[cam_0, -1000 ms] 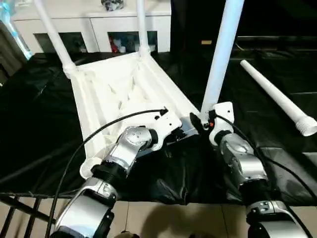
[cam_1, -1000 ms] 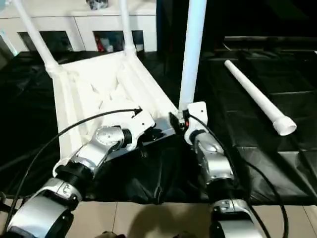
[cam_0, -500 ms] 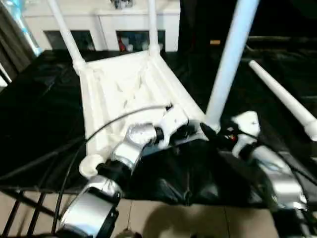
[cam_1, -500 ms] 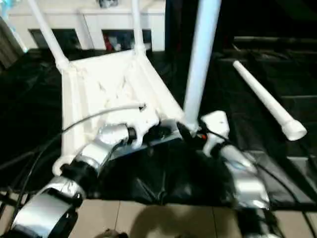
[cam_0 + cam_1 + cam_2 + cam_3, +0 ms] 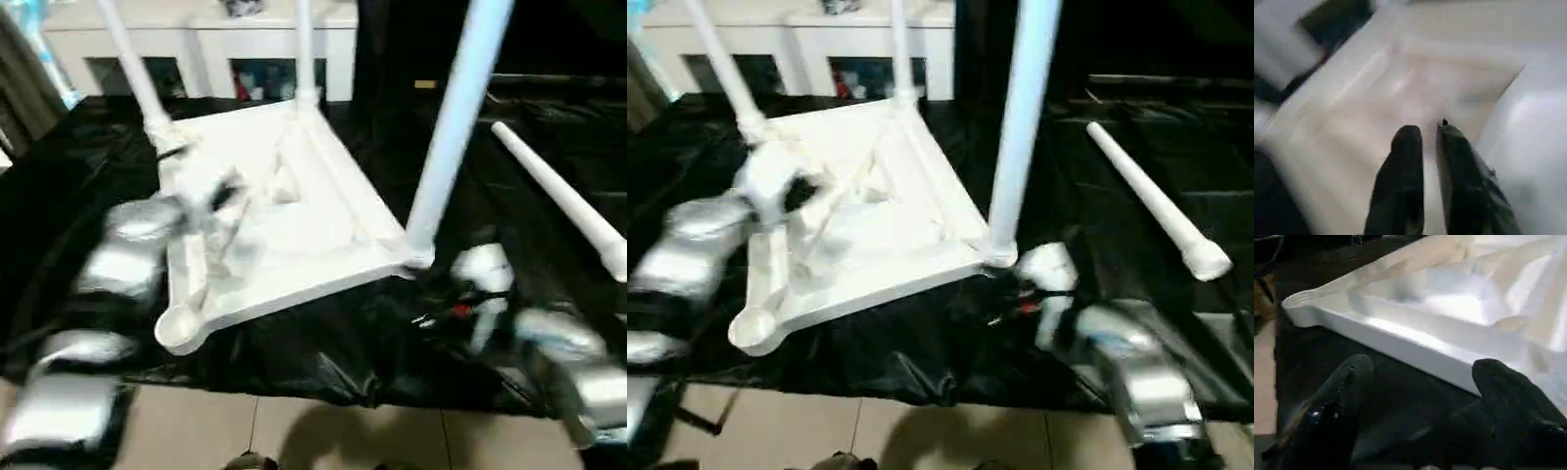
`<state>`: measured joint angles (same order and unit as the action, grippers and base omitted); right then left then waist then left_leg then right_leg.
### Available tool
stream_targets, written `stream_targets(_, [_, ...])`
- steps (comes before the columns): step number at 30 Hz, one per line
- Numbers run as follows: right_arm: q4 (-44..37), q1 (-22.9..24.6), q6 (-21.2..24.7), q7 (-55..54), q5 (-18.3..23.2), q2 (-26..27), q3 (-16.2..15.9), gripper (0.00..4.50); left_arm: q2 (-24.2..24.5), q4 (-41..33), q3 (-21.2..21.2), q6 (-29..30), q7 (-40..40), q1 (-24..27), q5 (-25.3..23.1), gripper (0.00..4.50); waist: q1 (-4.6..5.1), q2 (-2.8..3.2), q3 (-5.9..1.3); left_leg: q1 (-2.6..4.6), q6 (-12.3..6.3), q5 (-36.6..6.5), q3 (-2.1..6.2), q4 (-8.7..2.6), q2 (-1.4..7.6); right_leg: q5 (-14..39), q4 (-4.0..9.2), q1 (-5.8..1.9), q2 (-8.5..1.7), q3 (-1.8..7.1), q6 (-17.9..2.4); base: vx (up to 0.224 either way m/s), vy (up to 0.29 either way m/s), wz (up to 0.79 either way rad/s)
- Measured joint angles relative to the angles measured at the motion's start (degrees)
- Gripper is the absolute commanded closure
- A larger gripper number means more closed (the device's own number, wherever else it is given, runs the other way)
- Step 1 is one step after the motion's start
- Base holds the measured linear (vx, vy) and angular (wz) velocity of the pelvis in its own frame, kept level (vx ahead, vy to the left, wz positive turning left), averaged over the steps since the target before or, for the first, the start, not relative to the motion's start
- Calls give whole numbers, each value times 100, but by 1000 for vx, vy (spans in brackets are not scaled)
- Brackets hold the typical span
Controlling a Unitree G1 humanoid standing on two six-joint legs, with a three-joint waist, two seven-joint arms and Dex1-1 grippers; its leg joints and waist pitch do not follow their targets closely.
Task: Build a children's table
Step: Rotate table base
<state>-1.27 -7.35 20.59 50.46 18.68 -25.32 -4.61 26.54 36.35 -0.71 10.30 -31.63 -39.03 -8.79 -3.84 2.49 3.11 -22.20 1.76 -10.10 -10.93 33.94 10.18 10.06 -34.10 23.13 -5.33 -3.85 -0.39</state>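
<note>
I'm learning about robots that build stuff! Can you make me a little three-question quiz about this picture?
1. How many legs stand in the upside-down tabletop?
2. True or false: a loose leg lies on the black cover.
3. The right end effector is: A) open, empty B) gripping a leg.

Key: 1) three; 2) true; 3) A

Work table [image 5: 78, 196]: large, draped in glossy, wrinkled black covering. Cabinet [image 5: 211, 39]: white, glass doors, coloured items dim behind the panes; stands behind the work table's far edge. Floor [image 5: 323, 436]: pale beige tiles with visible grout lines, before the work table's near edge.
</note>
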Motion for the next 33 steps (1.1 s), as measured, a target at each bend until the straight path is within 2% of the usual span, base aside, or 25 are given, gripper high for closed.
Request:
stream_targets(3, [429,-327,81,-260,-372,104,-125,119,229,-66,-116,360,62,176,-176,418,-14,-67,0,1,7,5,0,2,-1,-2,-2,-1,0,4,-3,0,0,0])
stream_targets(5, [618,-479,77,-404,-554,170,-212,149,232,-64,-285,453,23,242,-276,446,-70,-86,-5,2,10,7,-1,3,-2,-2,-2,-3,-1,7,-3,0,0,0])
stream_targets(8, [956,-703,72,-612,-800,256,-423,156,275,27,-594,472,-178,256,-476,450,-122,-126,-1,2,12,8,-1,2,-1,-3,-5,-1,0,8,-3,0,0,0])
stream_targets(9, [1085,-795,66,-664,-851,286,-477,178,303,98,-683,473,-251,263,-548,450,-119,-129,-2,3,13,7,-1,2,-1,-3,-5,-1,0,8,-3,0,0,0])
stream_targets(13, [1341,-920,41,-830,-1032,339,-555,215,405,135,-898,538,-526,333,-719,450,-116,-130,-2,1,13,7,-1,1,-1,-4,-6,1,0,7,-4,0,0,0])
stream_targets(15, [1649,-1127,-34,-900,-1221,427,-706,232,590,-79,-1061,621,-873,413,-733,450,-77,-129,-2,8,16,8,-2,0,1,-6,-13,2,1,8,-7,0,0,0])
stream_targets(19, [2237,-1455,-230,-1101,-1494,570,-780,259,884,-606,-1414,549,-1725,542,-715,450,-30,-130,-2,21,24,13,-3,0,2,-7,-26,2,1,11,-8,0,0,0])
stream_targets(22, [2697,-1741,-406,-1297,-1620,664,-785,278,1162,-1135,-1735,399,-2816,787,-540,450,26,-129,-1,23,26,14,-3,0,2,-8,-30,2,1,11,-11,0,0,0])
stream_targets(24, [2969,-1855,-533,-1476,-1679,676,-750,310,1361,-1640,-1847,405,-3431,956,-281,450,34,-133,-2,23,27,14,-3,-1,2,-8,-29,3,2,11,-11,0,0,0])
stream_targets(27, [3200,-1972,-640,-1623,-1720,718,-708,327,1365,-2064,-1967,528,-3903,1038,8,450,62,-134,-1,22,27,13,-12,-1,3,-8,-30,5,2,15,-12,0,0,0])
stream_targets(29, [3441,-2085,-760,-1762,-1737,745,-671,353,1212,-2372,-2053,728,-4124,1066,244,450,72,-134,-1,23,28,13,-14,-1,3,-8,-33,5,1,16,-12,0,0,0])
stream_targets(31, [3645,-2206,-785,-1906,-1814,760,-579,357,918,-2527,-2081,858,-4156,1063,374,450,54,-133,-1,23,27,15,-17,1,3,-9,-36,5,1,18,-14,0,0,0])
stream_targets(33, [3798,-2288,-893,-1977,-1852,782,-533,372,654,-2653,-2197,848,-4174,1053,450,450,75,-135,-1,25,28,15,-18,2,4,-10,-37,5,2,18,-15,0,0,0])
